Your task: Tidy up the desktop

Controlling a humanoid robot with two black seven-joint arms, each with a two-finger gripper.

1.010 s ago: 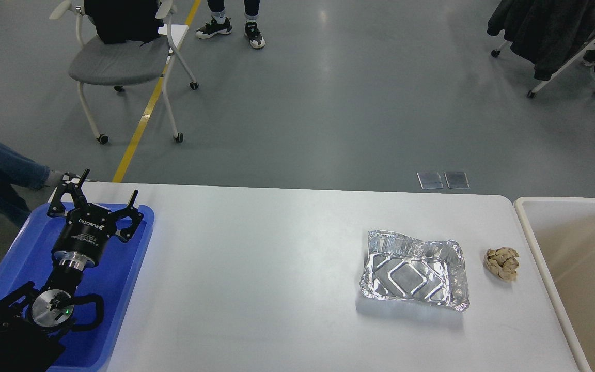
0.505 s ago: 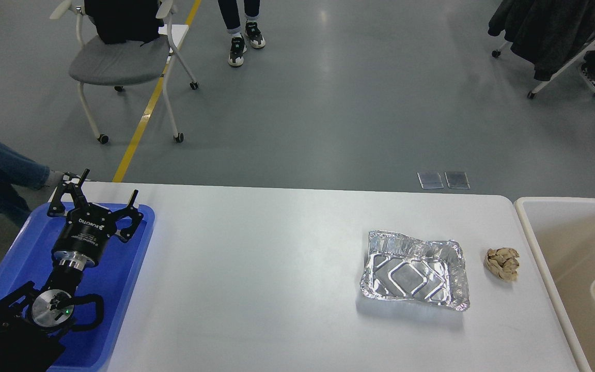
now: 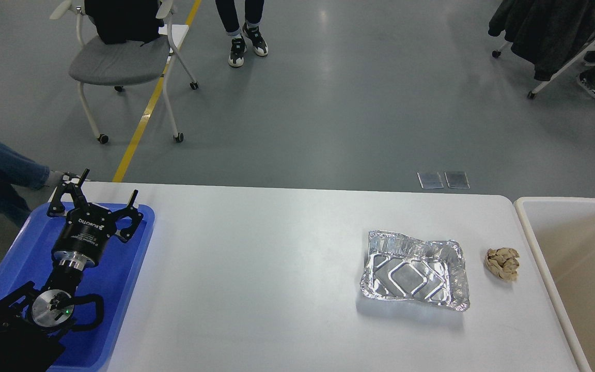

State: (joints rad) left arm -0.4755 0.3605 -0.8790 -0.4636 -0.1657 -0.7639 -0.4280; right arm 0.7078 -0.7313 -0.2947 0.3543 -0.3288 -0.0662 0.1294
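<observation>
The white desktop (image 3: 256, 268) carries a crumpled silver foil tray (image 3: 414, 271) at the right and a crumpled tan paper ball (image 3: 502, 263) just right of it, near the table's right edge. My left gripper (image 3: 108, 184) is open and empty. It hangs over the far end of the blue plastic tray (image 3: 122, 274) at the left, far from both items. My right gripper is out of view.
A cream-white rimmed bin (image 3: 535, 243) stands against the table's right edge; what I see of its inside holds nothing. Beyond the table are a grey chair (image 3: 122, 62), a standing person's feet (image 3: 246, 44) and a coat-covered chair (image 3: 550, 36) at the far right.
A white cup showed in the bin half a second ago and is out of sight now. The person's feet beyond the table shifted. My left arm has not moved.
</observation>
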